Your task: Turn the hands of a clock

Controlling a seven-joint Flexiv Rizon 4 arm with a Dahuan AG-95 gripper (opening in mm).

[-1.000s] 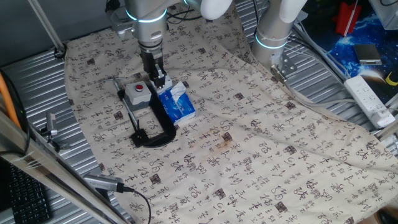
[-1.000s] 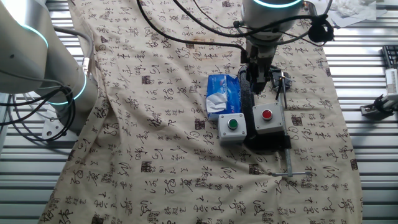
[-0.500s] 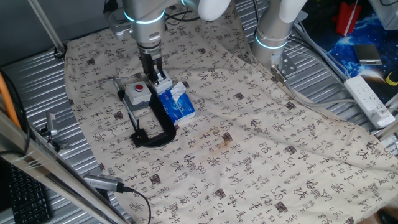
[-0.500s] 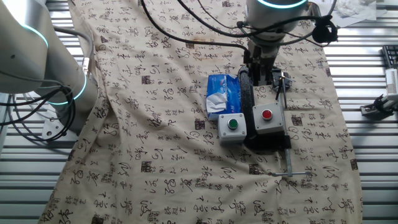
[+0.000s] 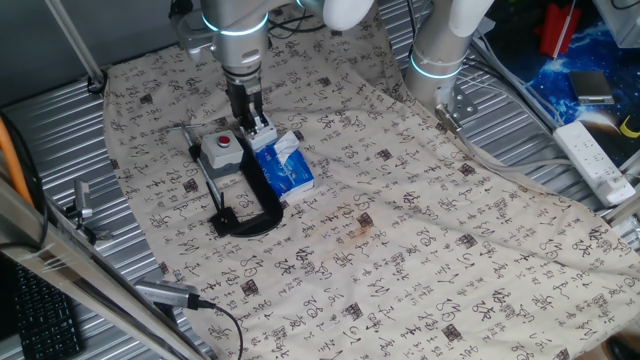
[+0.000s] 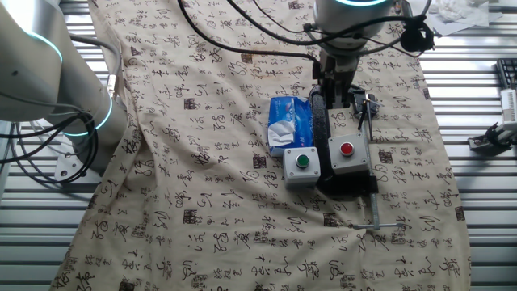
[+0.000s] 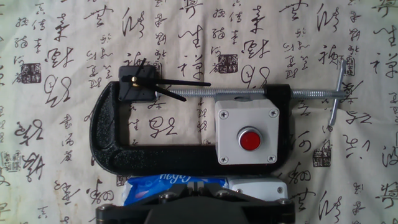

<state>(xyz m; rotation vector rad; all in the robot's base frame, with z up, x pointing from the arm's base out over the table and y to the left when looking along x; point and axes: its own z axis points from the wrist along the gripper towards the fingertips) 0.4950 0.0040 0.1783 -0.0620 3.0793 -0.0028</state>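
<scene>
Gripper (image 5: 262,128) hangs over the clamp setup, fingers pointing down; from these angles it's not possible to tell if the jaws are parted or closed, and nothing visibly sits between them. Hand view: black C-clamp (image 7: 118,146) lies flat directly below the tool, and the clock (image 7: 138,87), a small black square piece with a brass hub and thin black hands, is pinched at the clamp's jaw tip, ahead of the tool and off to its left. Grey box with a red button (image 7: 246,135) sits inside the clamp frame, just ahead of the tool. Blue tissue box (image 7: 175,183) lies right at the tool's near edge, partly under it. Second grey box with a green button (image 6: 301,166) sits beside the red one. All on the printed cloth (image 5: 430,200)
</scene>
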